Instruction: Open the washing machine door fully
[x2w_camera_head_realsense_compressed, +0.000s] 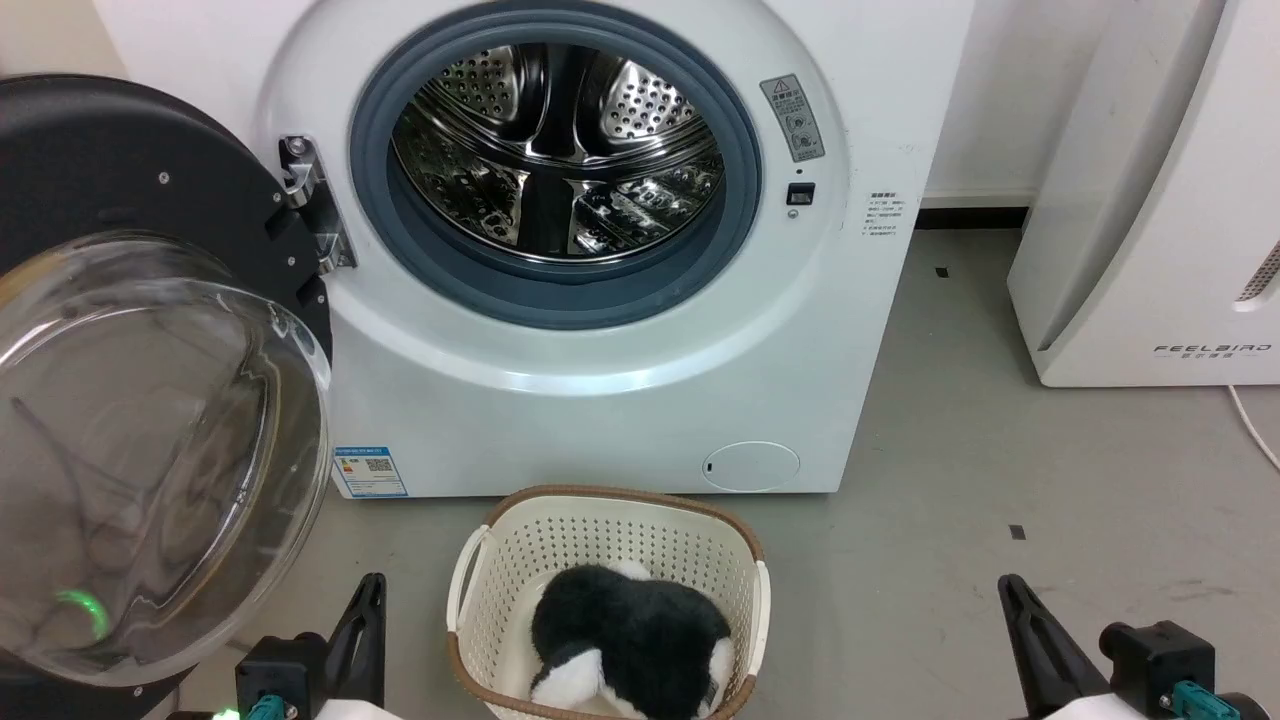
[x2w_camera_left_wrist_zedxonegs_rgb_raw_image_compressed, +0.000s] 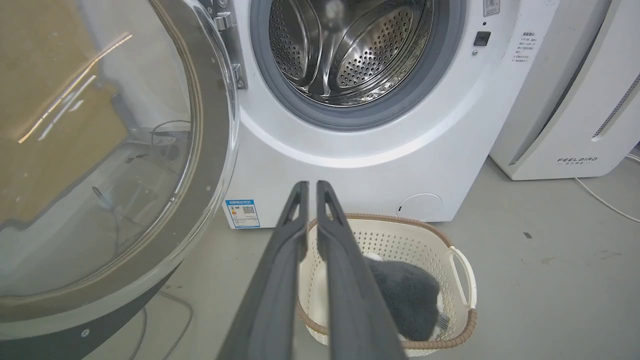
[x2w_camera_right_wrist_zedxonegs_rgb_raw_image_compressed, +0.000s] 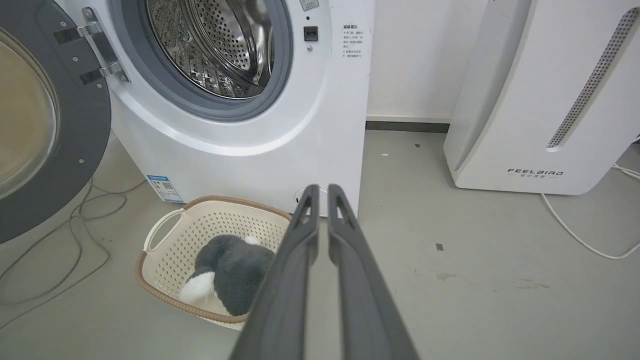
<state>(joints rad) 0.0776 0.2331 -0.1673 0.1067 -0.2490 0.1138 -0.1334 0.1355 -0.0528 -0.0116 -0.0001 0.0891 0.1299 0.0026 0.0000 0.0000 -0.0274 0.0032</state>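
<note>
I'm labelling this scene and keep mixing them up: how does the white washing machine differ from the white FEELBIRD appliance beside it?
The big white front-loading washing machine has a round grey-gasketed steel drum opening in its front; the white FEELBIRD appliance has a smooth front with a slotted vent. The washing machine carries a blue label low down; the FEELBIRD appliance bears grey lettering. Both are white and stand on the grey floor.

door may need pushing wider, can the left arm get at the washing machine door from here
Probably yes: the washing machine door hangs open close beside the left gripper, nothing between them.
</note>
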